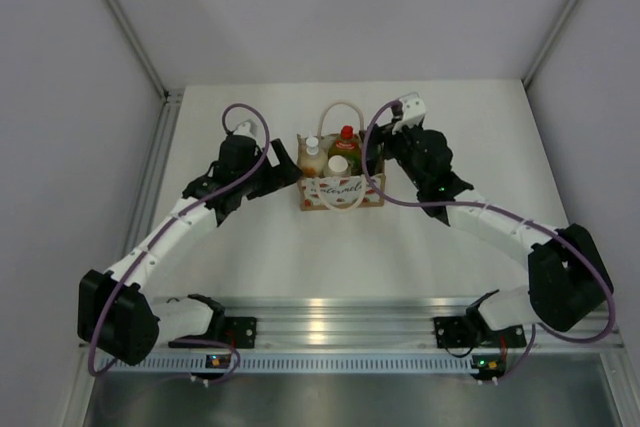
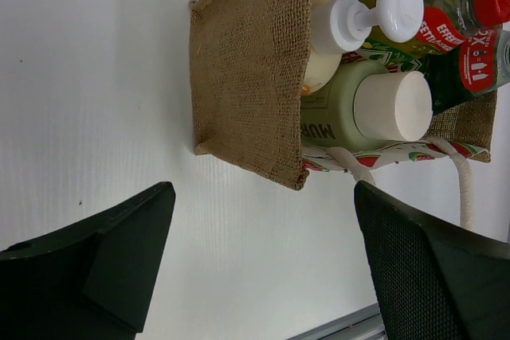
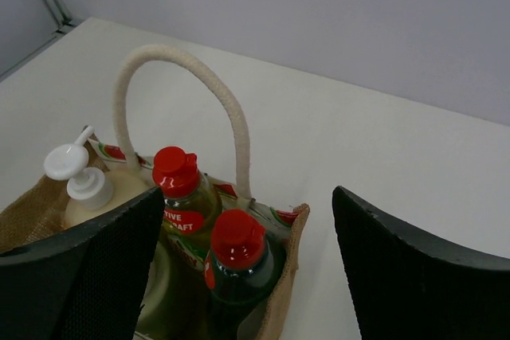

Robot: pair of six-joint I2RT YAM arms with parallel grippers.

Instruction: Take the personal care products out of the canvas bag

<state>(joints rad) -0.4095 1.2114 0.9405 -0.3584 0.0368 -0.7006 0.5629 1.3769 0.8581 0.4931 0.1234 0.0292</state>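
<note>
The canvas bag (image 1: pixel 342 190) stands upright in the middle of the table, its burlap side (image 2: pixel 251 61) facing the left wrist camera. Inside stand the personal care products: a cream pump bottle (image 2: pixel 323 53), a pale cylinder with a white cap (image 2: pixel 392 105), a yellow-green bottle with a red cap (image 3: pixel 177 177) and a dark green bottle with a red cap (image 3: pixel 237 240). My left gripper (image 2: pixel 263 220) is open just left of the bag, over bare table. My right gripper (image 3: pixel 249 201) is open above the bag's right end, jaws either side of the dark green bottle without touching it.
A cream rope handle (image 3: pixel 203 77) arches up behind the red-capped bottles, and a second rope handle (image 2: pixel 462 181) hangs on the bag's near side. White walls enclose the table (image 1: pixel 250 247) on three sides. A metal rail (image 1: pixel 340 312) runs along the near edge.
</note>
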